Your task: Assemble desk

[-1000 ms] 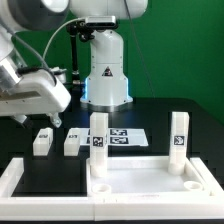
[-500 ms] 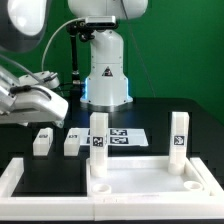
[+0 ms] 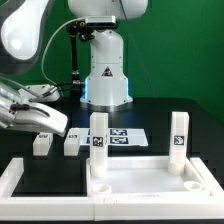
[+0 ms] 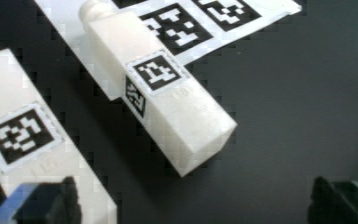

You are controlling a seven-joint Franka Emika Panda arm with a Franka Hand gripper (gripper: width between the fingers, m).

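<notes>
**Open claw low over the loose legs beside the marker board**

The arm [image 3: 20, 40] reaches in from the exterior view's left. Its wrist is bent down, so the claw [image 3: 46, 122] hangs low over the black table [image 3: 160, 115], to the exterior view's left of the marker board [image 3: 125, 138]. The claw is released: in the wrist view its two dark fingertips [image 4: 43, 202] stand wide apart with nothing gripped between them.

Below it two loose legs of the desk lie on their sides, on that same side of the marker board. The nearer loose leg [image 3: 72, 142] lies just beside the board's edge. The farther loose leg [image 3: 41, 141] lies a little beyond it, and the two do not touch. In the wrist view the nearer loose leg lies at a slant with a tag facing up and one end toward the marker board.

The desk top panel [image 3: 145, 178] lies in front of the marker board, toward the camera. Two legs stand upright at the panel's rear corners: the left upright leg [image 3: 99, 135] and the right upright leg [image 3: 179, 135].
</notes>
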